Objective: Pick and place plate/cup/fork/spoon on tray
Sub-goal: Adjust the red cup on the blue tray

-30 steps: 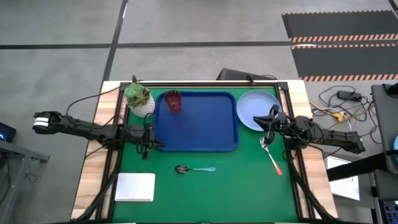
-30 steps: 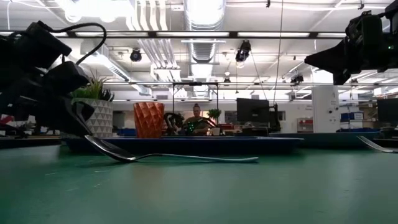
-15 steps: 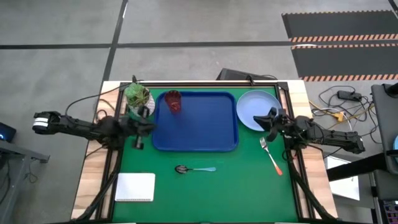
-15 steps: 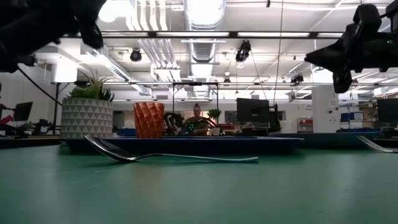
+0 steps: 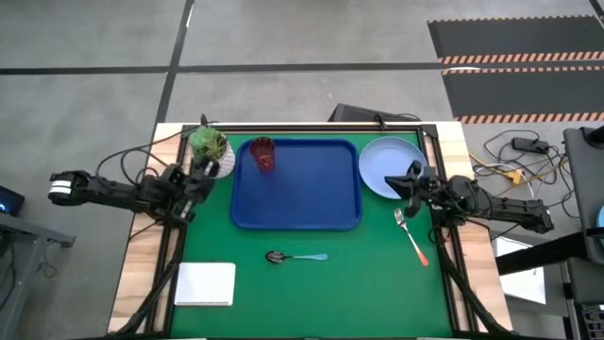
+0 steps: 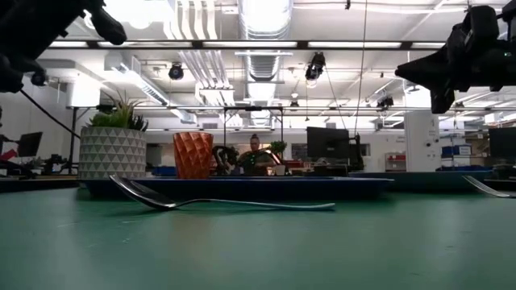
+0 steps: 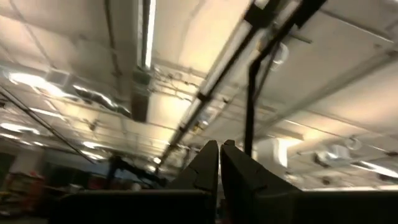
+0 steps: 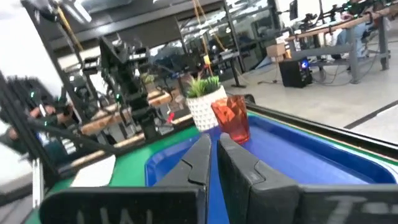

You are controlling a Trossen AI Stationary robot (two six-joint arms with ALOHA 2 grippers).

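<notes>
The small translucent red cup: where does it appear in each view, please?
High view: small translucent red cup in the far left corner of the dark-blue plastic tray.
Low view: left of centre, right of the white plant pot.
Left wrist view: not in it.
Right wrist view: centre, on the tray.
Shared landmark: the white plant pot.

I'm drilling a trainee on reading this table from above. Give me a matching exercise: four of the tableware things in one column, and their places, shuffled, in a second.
Things:
1. cup
2. plate
3. fork
4. spoon

Places:
A. on the green mat, just in front of the tray
B. standing in the tray's far left corner
C. on the mat beside the tray's right edge
D. on the mat near the table's right edge, nearer the front than the plate

Pairs: 1-B, 2-C, 3-D, 4-A
</notes>
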